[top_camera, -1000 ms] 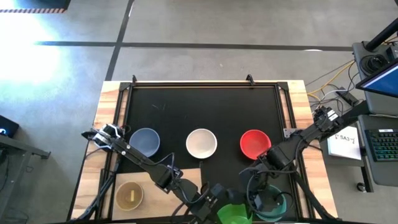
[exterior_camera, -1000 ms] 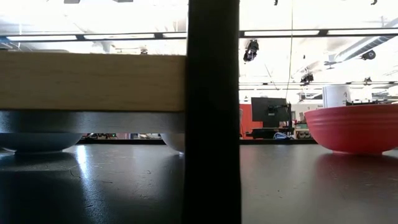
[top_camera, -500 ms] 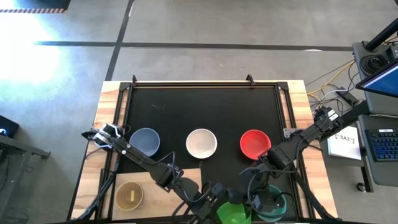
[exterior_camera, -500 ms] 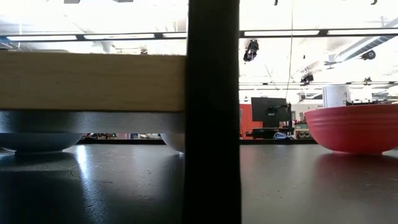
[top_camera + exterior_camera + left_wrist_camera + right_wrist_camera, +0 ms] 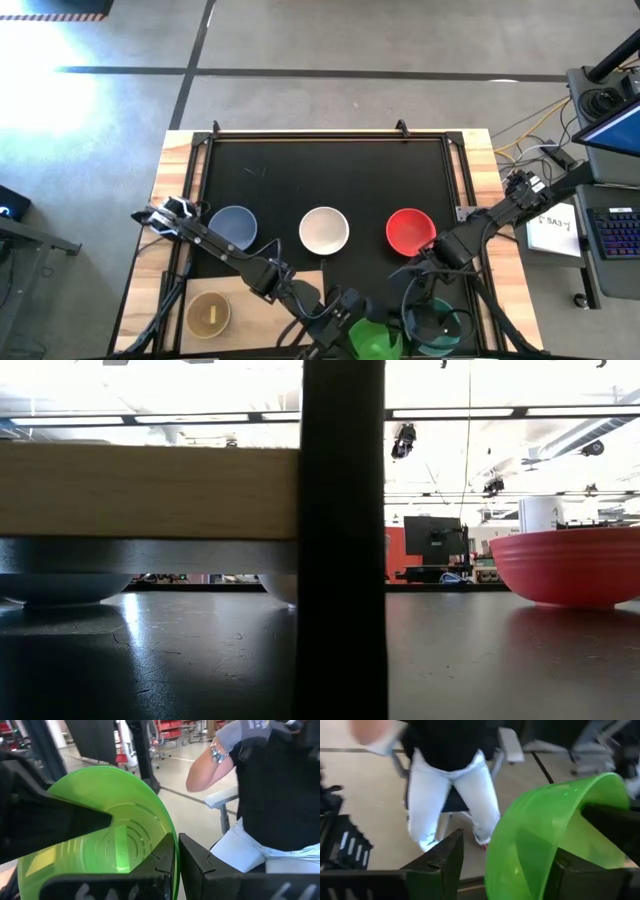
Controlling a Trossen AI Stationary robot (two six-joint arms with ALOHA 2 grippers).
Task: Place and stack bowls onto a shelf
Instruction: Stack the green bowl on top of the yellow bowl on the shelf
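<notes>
Green bowl [image 5: 375, 341] at desk's near edge, rim pinched by left pincer [image 5: 176, 862], one finger inside, one outside. Right pincer [image 5: 432, 322] at green bowl's rim too, fingers spread either side of it. Person [image 5: 270, 785] beyond.

green bowl [image 5: 107, 847]: glossy translucent plastic | red bowl [image 5: 570, 565]: smooth plastic | mat [image 5: 480, 660]: black, sheeny | shelf [image 5: 150, 490]: light wood

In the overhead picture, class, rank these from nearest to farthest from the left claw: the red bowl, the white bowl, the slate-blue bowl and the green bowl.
The left claw is at the table's near edge, centre.
1. Green bowl: pinched by its rim in that claw.
2. White bowl: middle of the row.
3. Red bowl: right end.
4. Slate-blue bowl: left end.
</notes>
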